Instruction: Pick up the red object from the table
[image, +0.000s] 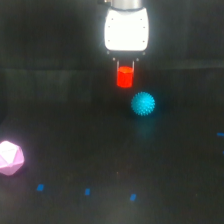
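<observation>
The red object (125, 77) is a small bright red-orange block held between the two thin dark fingers of my gripper (125, 70), under the white gripper body (126, 30) at the top centre of the exterior view. The gripper is shut on the block, which hangs above the dark table (100, 150). The block's lower end sticks out below the fingertips.
A cyan spiky ball (143, 104) lies on the table just below and to the exterior view's right of the block. A pink faceted polyhedron (10, 158) sits at the left edge. Small blue marks (87, 191) dot the table's front.
</observation>
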